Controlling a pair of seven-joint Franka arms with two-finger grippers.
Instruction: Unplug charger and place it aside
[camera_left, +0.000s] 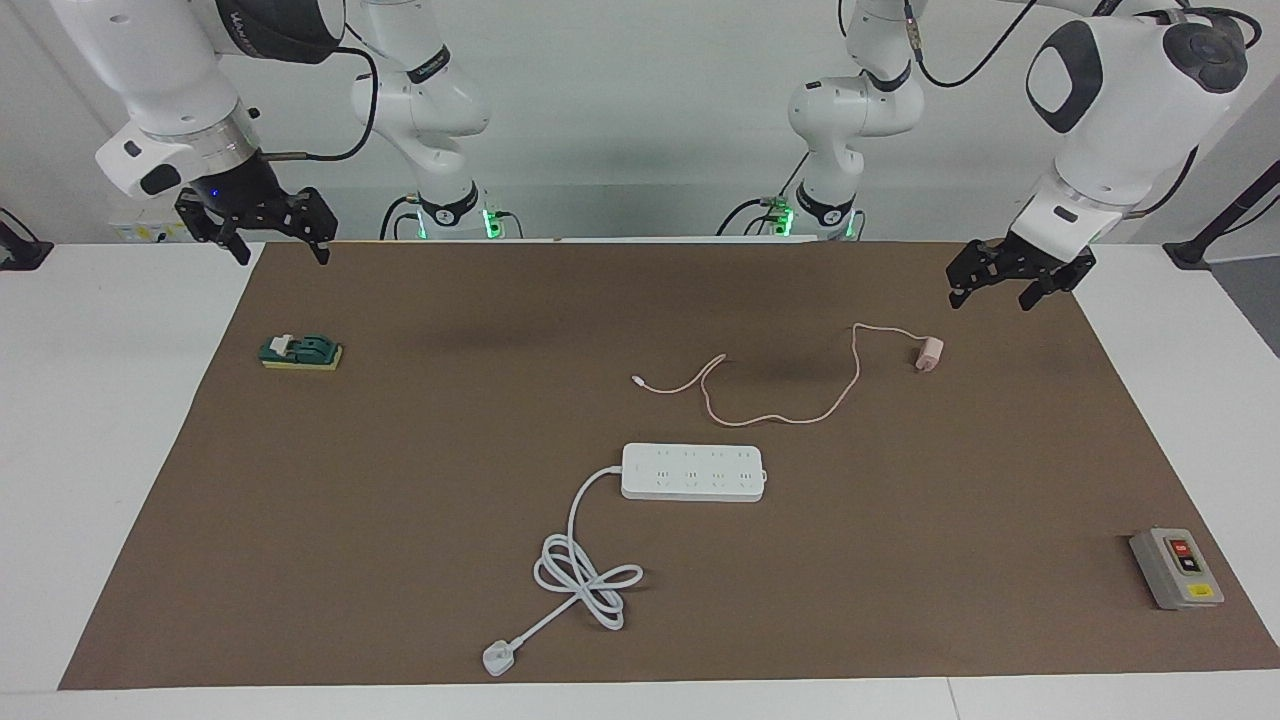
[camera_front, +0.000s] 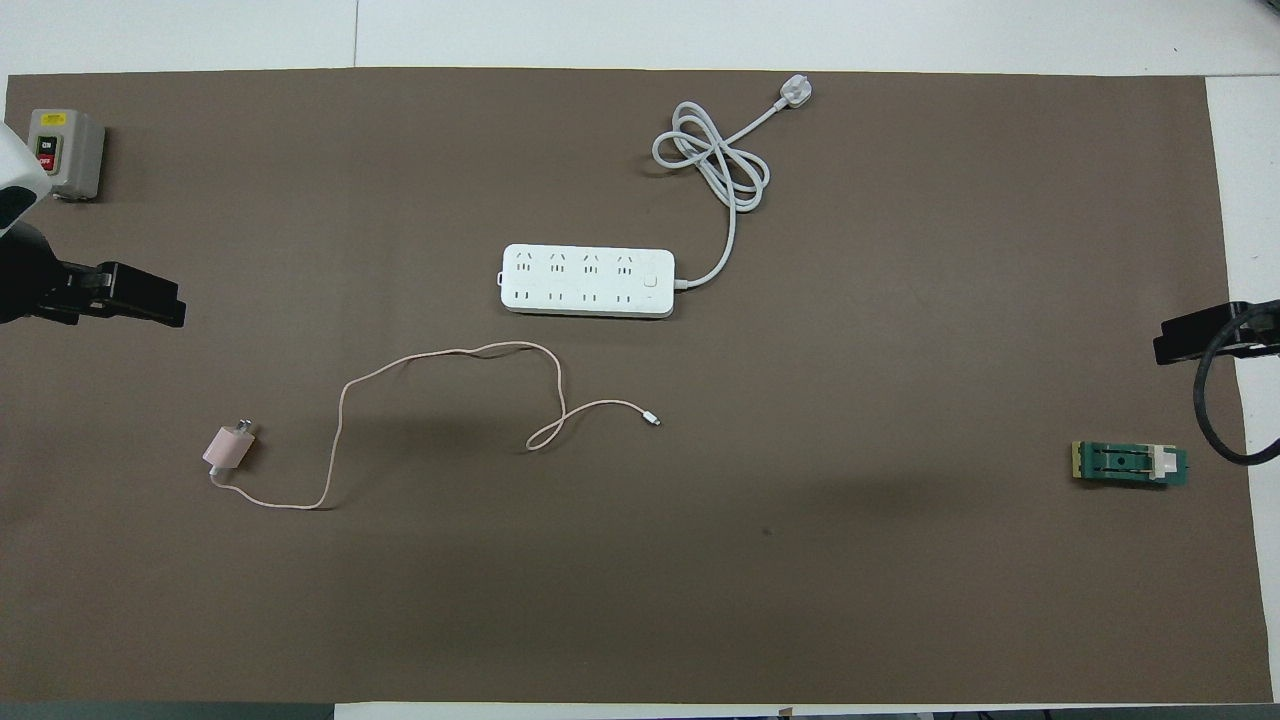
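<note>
The charger, a small pale pink cube, lies on its side on the brown mat with its prongs free of any socket. It is nearer to the robots than the white power strip, toward the left arm's end. Its thin pink cable snakes loosely toward the middle of the mat. My left gripper hangs open and empty in the air over the mat's edge at that end, apart from the charger. My right gripper waits open and empty over the mat's other end.
The strip's thick white cord coils toward the table's edge farthest from the robots. A grey box with a red and black switch and a yellow label sits at the left arm's end. A small green block lies under the right gripper's end.
</note>
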